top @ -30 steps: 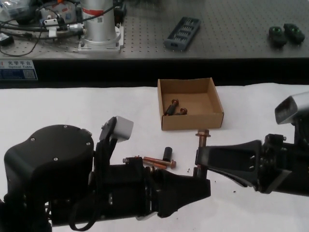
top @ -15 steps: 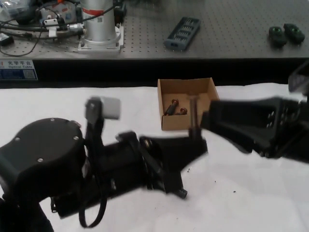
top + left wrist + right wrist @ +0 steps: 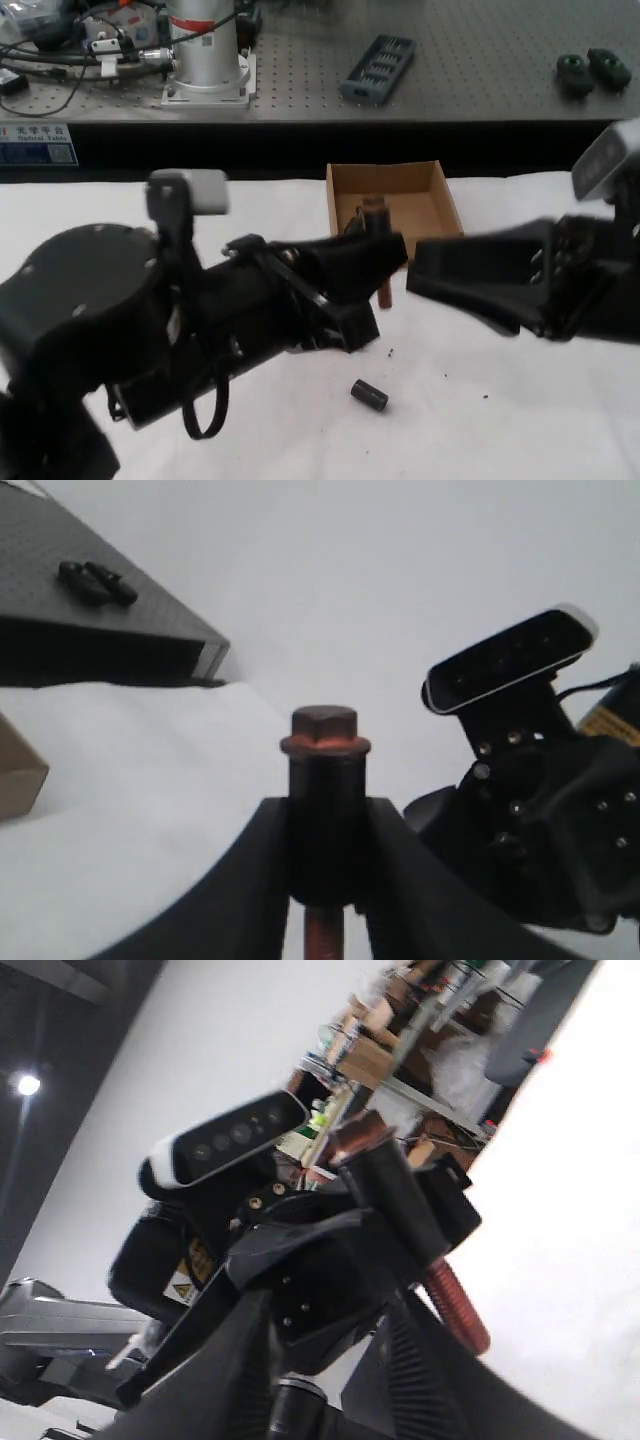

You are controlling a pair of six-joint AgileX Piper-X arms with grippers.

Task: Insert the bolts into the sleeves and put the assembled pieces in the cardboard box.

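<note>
My left gripper point(image 3: 325, 808) is shut on a black sleeve point(image 3: 324, 775) with a copper bolt point(image 3: 325, 730) through it, head up and shaft hanging below. In the high view this assembled piece point(image 3: 379, 250) hangs at the front edge of the cardboard box point(image 3: 440, 205), held by the left gripper point(image 3: 385, 258). My right gripper point(image 3: 412, 268) faces it from the right, close by. In the right wrist view its fingers point(image 3: 420, 1360) stand open on either side of the left gripper, with the bolt point(image 3: 455, 1305) and sleeve point(image 3: 400, 1195) just beyond. A loose black sleeve point(image 3: 369, 395) lies on the white cloth.
An assembled piece point(image 3: 352, 222) lies inside the box, partly hidden by the left arm. Behind the cloth is a perforated metal bench with a blue-grey rack point(image 3: 378, 66), a metal column base point(image 3: 205, 60), cables and two dark parts point(image 3: 592, 70).
The left arm rose toward the box with its sleeve. The bolt that the right gripper held upright now sits through that sleeve. The right gripper lifted and its fingers stand apart.
</note>
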